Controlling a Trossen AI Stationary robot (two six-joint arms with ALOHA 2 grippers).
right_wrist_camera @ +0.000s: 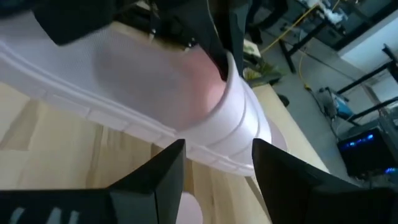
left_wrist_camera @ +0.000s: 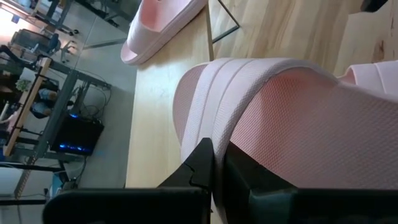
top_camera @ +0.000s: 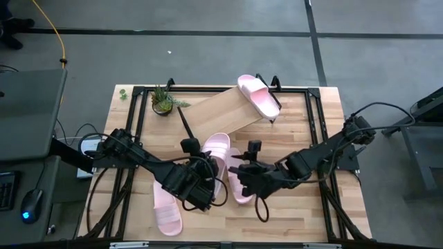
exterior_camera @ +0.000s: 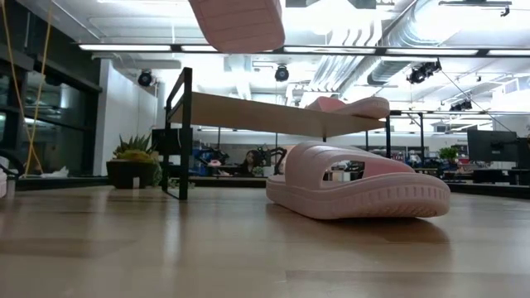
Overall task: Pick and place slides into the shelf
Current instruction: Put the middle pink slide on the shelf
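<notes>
Wooden plank surface (top_camera: pixel 304 207) inside a black frame, grey floor around; the low view shows the ceiling lights and room behind. Left pincer (top_camera: pixel 205 190) is pinched on the strap of a lifted pink slide (top_camera: pixel 216 162); its wrist view shows the ribbed strap and dimpled sole (left_wrist_camera: pixel 292 124) right at the fingers. Right pincer (top_camera: pixel 237 177), fingers spread, sits just beside that slide; a second slide (top_camera: pixel 241 187) lies under it. A third slide (top_camera: pixel 167 207) lies flat on the near side of the table. The slanted wood shelf (top_camera: pixel 218 111), far ahead of both pincers, carries one slide (top_camera: pixel 259 95) at its end. A small potted plant (top_camera: pixel 163 101) stands beside the shelf.
</notes>
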